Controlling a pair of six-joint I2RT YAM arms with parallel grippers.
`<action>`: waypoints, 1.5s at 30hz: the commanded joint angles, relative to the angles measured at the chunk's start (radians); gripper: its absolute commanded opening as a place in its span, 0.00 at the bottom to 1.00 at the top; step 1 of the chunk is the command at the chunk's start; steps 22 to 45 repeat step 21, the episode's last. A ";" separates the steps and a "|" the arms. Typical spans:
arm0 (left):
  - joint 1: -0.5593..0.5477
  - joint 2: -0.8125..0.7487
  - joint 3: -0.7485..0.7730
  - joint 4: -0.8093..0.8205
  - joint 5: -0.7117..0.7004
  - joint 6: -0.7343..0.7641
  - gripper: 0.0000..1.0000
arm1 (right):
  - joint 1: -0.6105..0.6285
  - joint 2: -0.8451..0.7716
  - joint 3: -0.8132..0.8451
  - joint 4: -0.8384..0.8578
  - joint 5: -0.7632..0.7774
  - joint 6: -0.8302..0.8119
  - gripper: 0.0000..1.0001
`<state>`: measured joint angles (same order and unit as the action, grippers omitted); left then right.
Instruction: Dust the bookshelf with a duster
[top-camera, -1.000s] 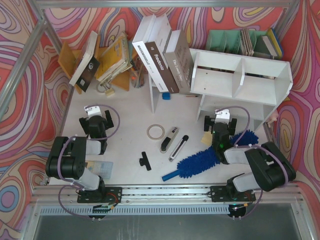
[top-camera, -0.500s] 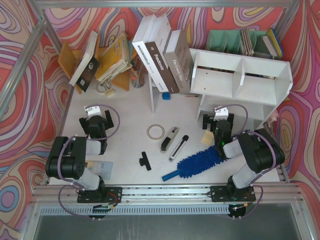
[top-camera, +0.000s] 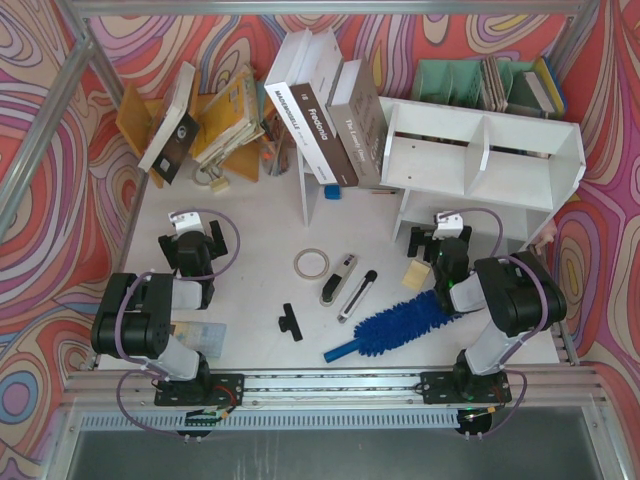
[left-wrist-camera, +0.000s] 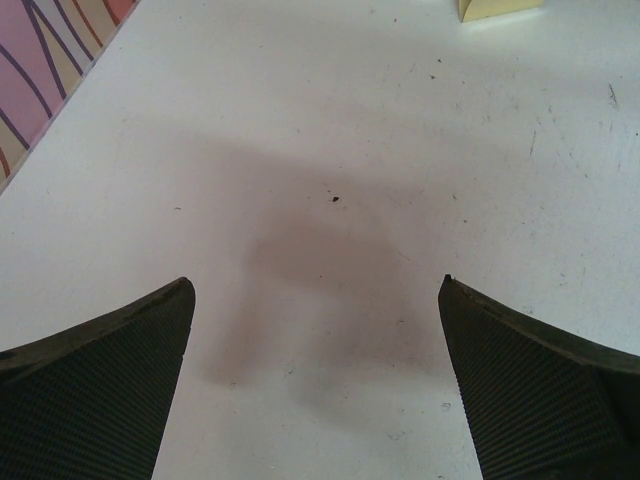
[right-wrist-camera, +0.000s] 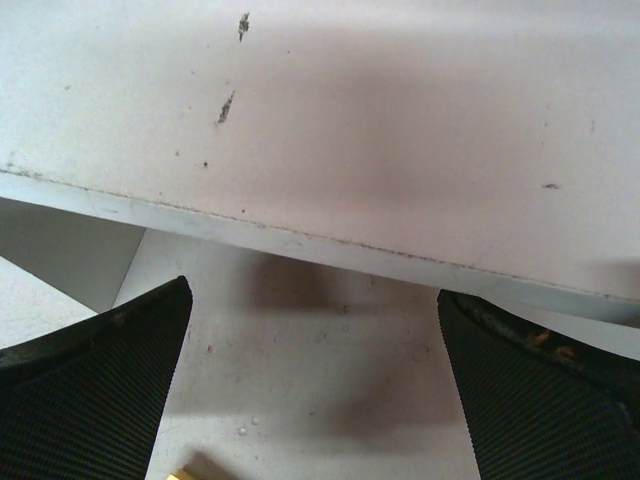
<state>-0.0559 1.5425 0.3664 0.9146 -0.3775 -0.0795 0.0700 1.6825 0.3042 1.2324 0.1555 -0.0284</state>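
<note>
step: reach for duster (top-camera: 400, 325), not grasped | my right gripper (right-wrist-camera: 312, 290) wide, empty, facing bookshelf (top-camera: 480, 150) base | left gripper (left-wrist-camera: 315, 288) wide, empty | duster flat on tabletop (top-camera: 260, 230), lower centre-right of top view | next: pull back, come down, close on it

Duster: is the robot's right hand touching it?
Apart. Right wrist view: the open right hand has only table and bookshelf between its fingers. Top view: the duster lies behind it.

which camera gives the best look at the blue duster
The top external view: the duster lies on the table, fluffy head and handle both in view. Neither wrist view shows any of it.
</note>
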 joint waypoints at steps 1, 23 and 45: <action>0.005 -0.007 0.000 0.003 0.009 -0.012 0.98 | -0.010 0.003 0.025 0.031 -0.006 0.017 0.99; 0.005 -0.006 0.000 0.003 0.009 -0.012 0.98 | -0.014 0.002 0.030 0.009 -0.022 0.022 0.99; 0.005 -0.006 0.000 0.003 0.009 -0.012 0.98 | -0.014 0.002 0.030 0.009 -0.022 0.022 0.99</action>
